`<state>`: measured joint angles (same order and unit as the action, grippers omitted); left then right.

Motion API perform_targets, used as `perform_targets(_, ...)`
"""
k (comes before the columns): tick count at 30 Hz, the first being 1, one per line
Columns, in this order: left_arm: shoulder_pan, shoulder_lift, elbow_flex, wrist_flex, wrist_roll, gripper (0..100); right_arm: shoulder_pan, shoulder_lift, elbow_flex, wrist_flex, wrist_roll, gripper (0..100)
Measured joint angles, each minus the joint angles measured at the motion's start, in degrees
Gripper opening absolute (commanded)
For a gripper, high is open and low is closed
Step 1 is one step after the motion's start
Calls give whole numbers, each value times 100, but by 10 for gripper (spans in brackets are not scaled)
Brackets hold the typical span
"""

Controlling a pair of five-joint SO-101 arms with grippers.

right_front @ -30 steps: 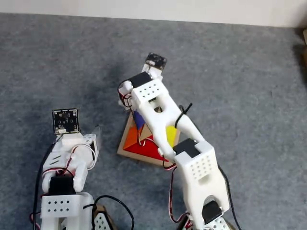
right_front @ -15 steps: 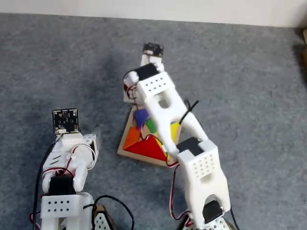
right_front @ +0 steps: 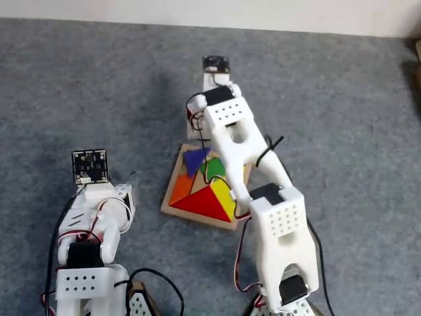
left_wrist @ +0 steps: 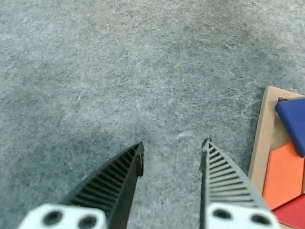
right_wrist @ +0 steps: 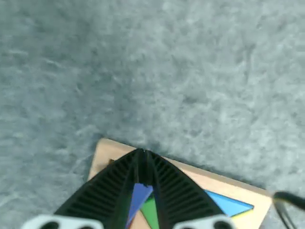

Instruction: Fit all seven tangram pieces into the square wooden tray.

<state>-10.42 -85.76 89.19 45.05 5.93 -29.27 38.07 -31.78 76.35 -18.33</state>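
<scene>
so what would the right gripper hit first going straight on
Likely the far rim of the wooden tray, or the grey carpet just past it: the right gripper, shut, sits over that edge, depth unclear.

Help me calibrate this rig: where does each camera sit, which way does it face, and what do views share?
High view: fixed above the table, looking down on the grey carpet, both white arms and the square wooden tray.
Left wrist view: on the left arm, facing the carpet between its open jaws; tray corner alongside.
Right wrist view: on the right arm, facing down past its shut jaws onto the tray.
Shared: all three show the tray.
</scene>
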Motion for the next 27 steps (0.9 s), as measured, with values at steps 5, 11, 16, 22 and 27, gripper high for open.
perform_targets(5, 0, 0, 0, 0, 0, 204, 9, 26, 0, 343, 0, 5)
perform_targets(11, 0, 0, 0, 0, 0, 204, 9, 26, 0, 765, 0, 5)
perform_targets(16, 0, 0, 0, 0, 0, 204, 9, 26, 0, 853, 0, 5)
perform_targets(22, 0, 0, 0, 0, 0, 204, 9, 26, 0, 404, 0, 5)
perform_targets(27, 0, 0, 0, 0, 0, 204, 9, 35, 0, -281, 0, 5)
